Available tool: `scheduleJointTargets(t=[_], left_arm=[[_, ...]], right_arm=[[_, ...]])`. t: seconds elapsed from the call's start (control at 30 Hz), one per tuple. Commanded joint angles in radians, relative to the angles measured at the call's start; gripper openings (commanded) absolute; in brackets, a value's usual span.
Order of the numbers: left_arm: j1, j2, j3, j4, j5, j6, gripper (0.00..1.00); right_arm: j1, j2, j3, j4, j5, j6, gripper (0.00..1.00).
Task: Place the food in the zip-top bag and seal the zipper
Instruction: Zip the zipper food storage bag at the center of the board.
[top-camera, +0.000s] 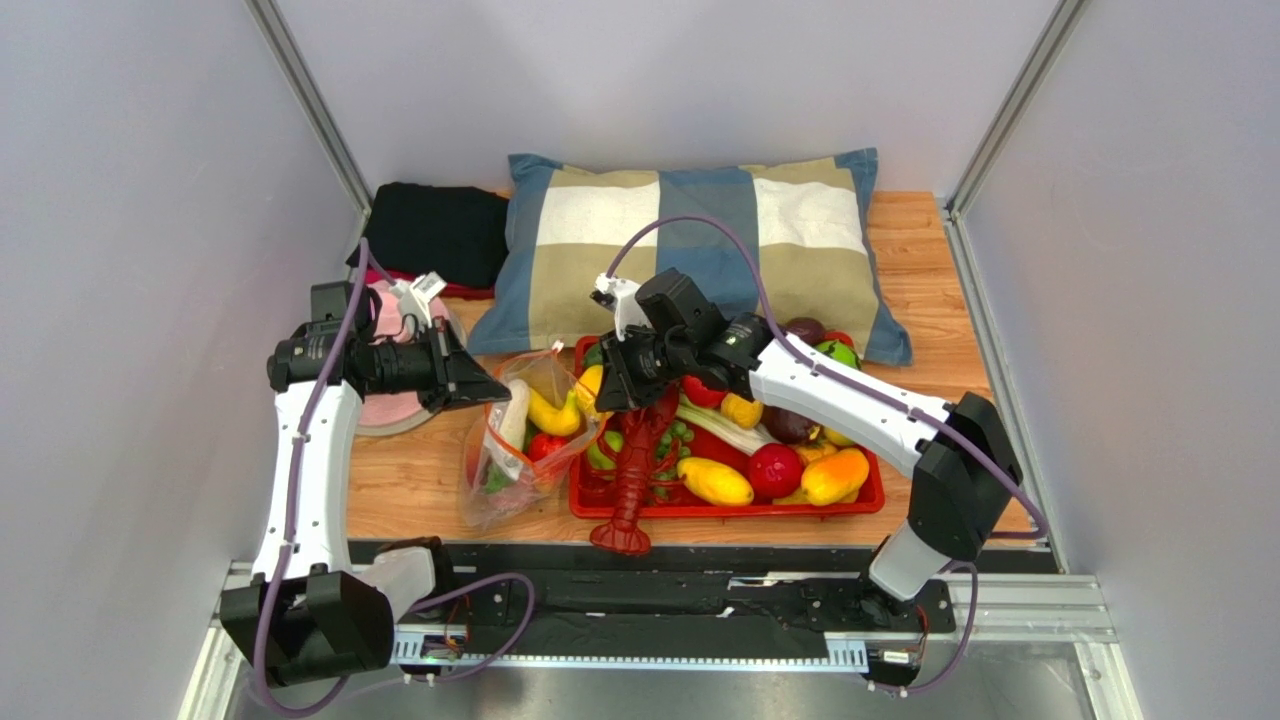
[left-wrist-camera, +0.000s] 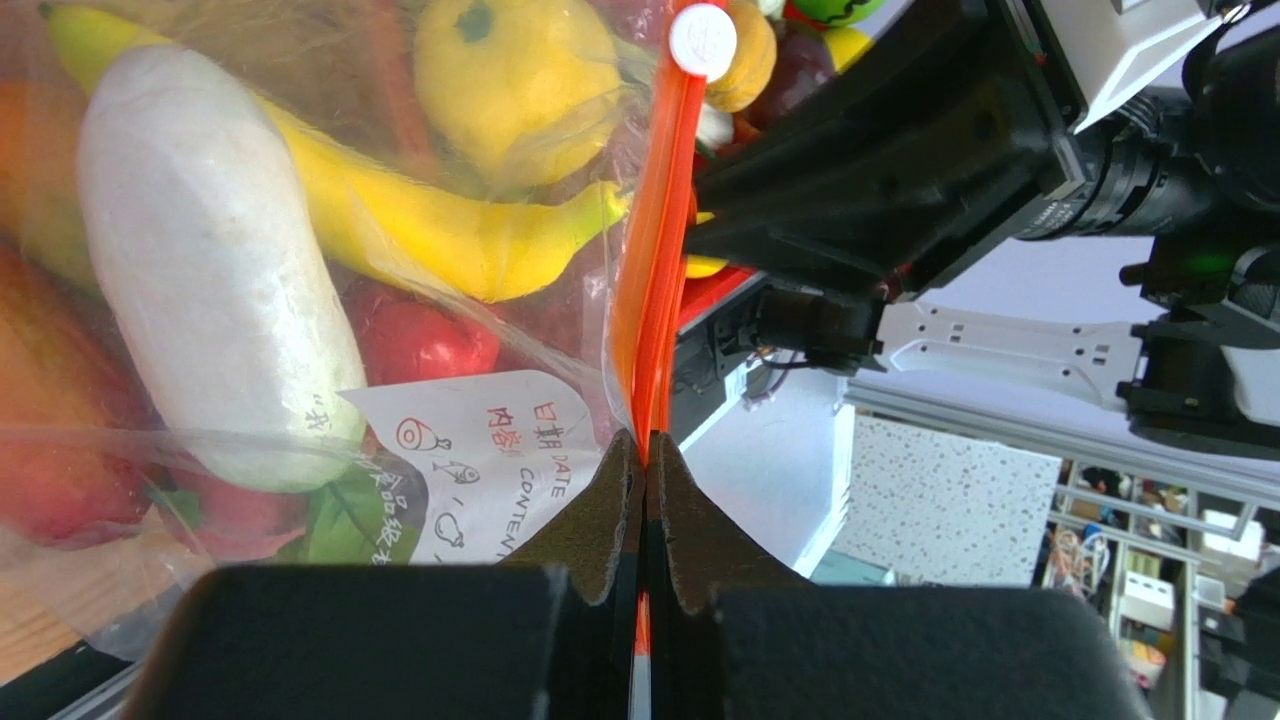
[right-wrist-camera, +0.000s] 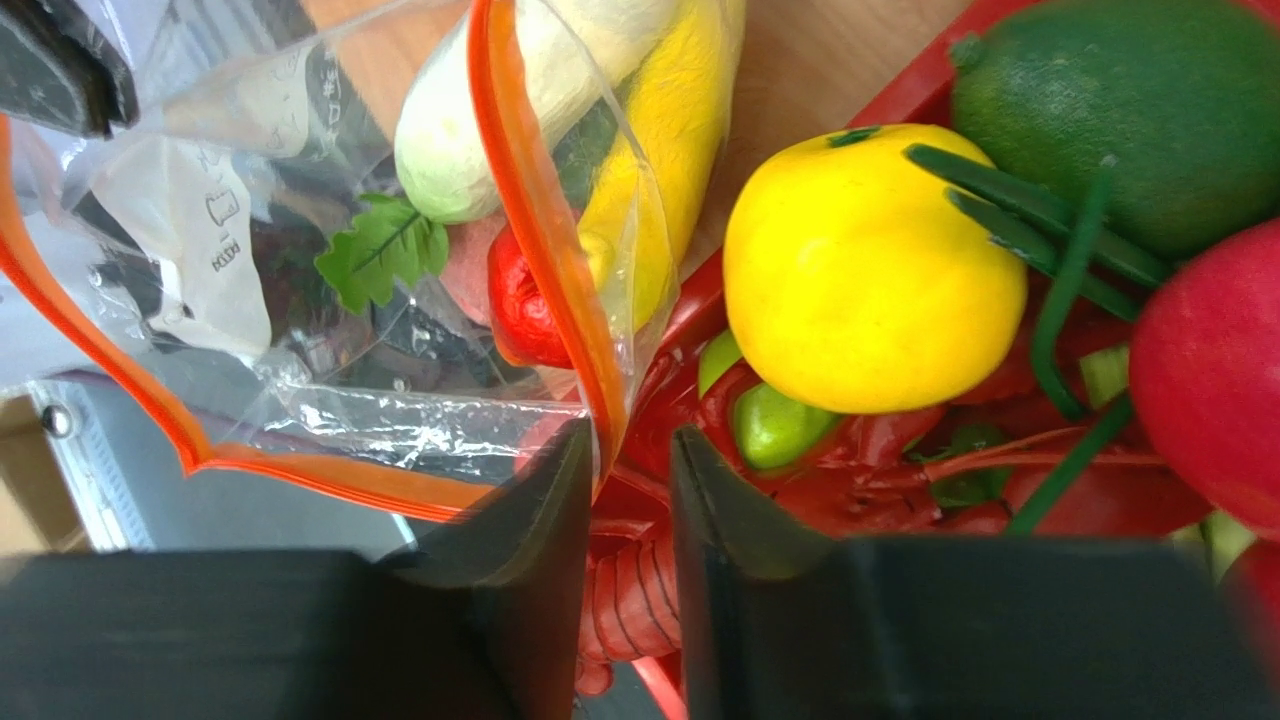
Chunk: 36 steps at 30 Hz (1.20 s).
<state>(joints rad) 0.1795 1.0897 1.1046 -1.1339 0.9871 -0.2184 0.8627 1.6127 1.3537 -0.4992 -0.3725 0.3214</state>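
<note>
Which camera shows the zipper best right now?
Right wrist: the zipper loops open around the bag mouth. Left wrist shows one stretch edge-on, pinched in the left end effector, slider above. Top external barely shows it.

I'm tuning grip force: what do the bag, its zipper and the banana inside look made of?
The zip-top bag: thin clear plastic film, crinkled with glare streaks. The zipper: smooth opaque orange-red plastic strip. The banana: apparently hard, glossy yellow plastic, judging by its sheen.

Bright, even light; perhaps soft wrist-view blur.
</note>
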Motion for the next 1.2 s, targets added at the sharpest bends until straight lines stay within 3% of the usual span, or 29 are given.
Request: scheduleJointTargets(t=[0.0,0.4,0.5,0.7,0.8,0.93,1.17], left_arm=[[0.008,-0.027,0.069,-0.035,-0.025,0.077,0.00],[0.000,0.090,0.294,-0.154,-0.186,0.332,0.00],[-0.006,0.113,0.275,-0.155,-0.176,0.386,0.11],[-0.009,0.133,0.164,-0.113,-0.012,0.393,0.28],[-0.014,0.104,0.108,-0.058,0.012,0.350,0.40],[-0.018,0.058,0.095,-0.027,0.022,0.330,0.65],[-0.101,0.026,0.054,0.020,-0.149,0.310,0.69]], right_arm=[[0.006,0.027,0.050,0.062,-0.123,0.022,0.00],[0.045,0.001,0.196,0.226,-0.227,0.257,0.00],[0.082,0.010,0.188,0.267,-0.194,0.237,0.00],[0.084,0.116,0.183,0.335,-0.103,0.315,0.00],[0.084,0.137,0.173,0.369,-0.066,0.349,0.00],[0.084,0.159,0.185,0.370,-0.005,0.372,0.00],[0.085,0.190,0.222,0.370,0.024,0.433,0.00]])
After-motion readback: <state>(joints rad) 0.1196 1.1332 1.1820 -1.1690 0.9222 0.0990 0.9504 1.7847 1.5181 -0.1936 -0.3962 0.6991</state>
